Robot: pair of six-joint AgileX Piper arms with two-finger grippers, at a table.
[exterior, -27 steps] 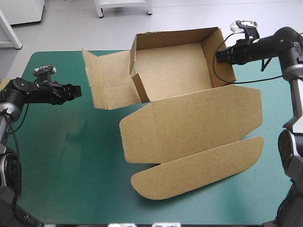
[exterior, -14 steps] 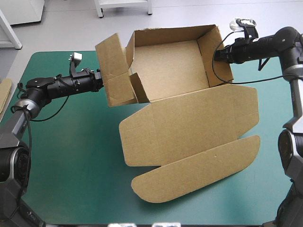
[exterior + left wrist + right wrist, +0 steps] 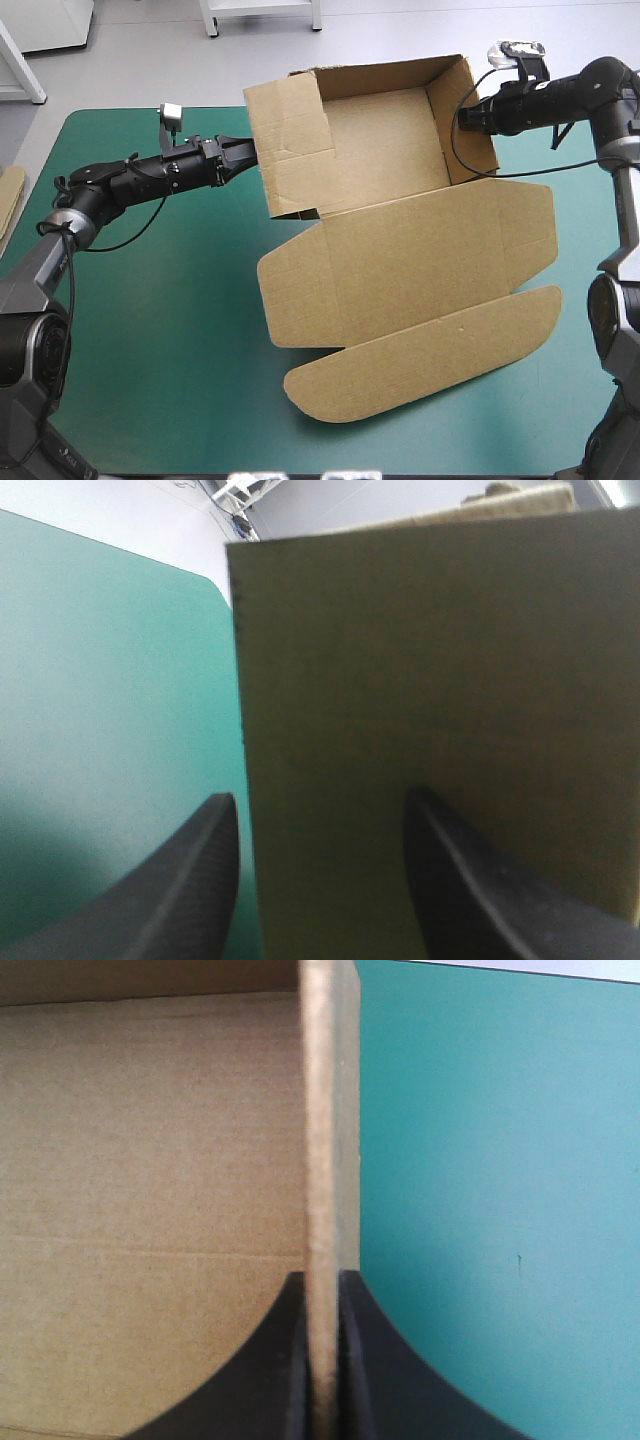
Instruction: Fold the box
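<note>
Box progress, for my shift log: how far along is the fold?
Done: the box has far wall and right wall up, right gripper shut on the latter. In hand: left gripper, open, at the upright left flap. Left: the lid lies flat.

Cut off at the counter's (image 3: 150, 330) left edge: a strip of spare board (image 3: 8, 195). From the left wrist, blurred box (image 3: 430, 680) wall close ahead of the spread left pincer (image 3: 320, 796), hiding much of what's beyond.
</note>
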